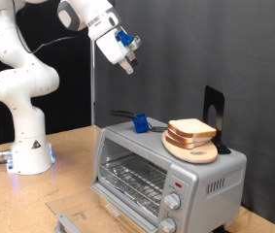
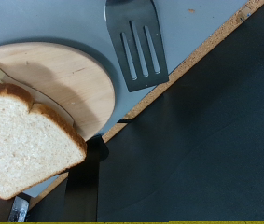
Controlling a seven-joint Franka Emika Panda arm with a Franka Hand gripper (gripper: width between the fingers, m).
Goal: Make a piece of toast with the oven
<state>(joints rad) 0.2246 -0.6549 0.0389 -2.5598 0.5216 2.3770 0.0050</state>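
The stacked pieces of toast (image 1: 190, 128) lie on a round light-wood board (image 1: 192, 149) on top of the silver oven (image 1: 190, 180). The oven's door hangs open at the front (image 1: 84, 216) and the wire rack (image 1: 137, 178) shows inside, with two knobs (image 1: 172, 202) beside it. My gripper (image 1: 128, 65) hangs high above the oven top, up and to the exterior view's left of the toast, and holds nothing that I can see. The wrist view looks down on the toast (image 2: 24, 140), the board (image 2: 71, 75) and the oven top (image 2: 206, 19); no fingers show in it.
A black slotted spatula (image 2: 139, 42) lies on the oven top beside the board. The spatula's handle has a blue grip. A black upright piece (image 1: 213, 107) stands behind the board. The robot base (image 1: 28, 146) stands on the wooden table at the exterior view's left.
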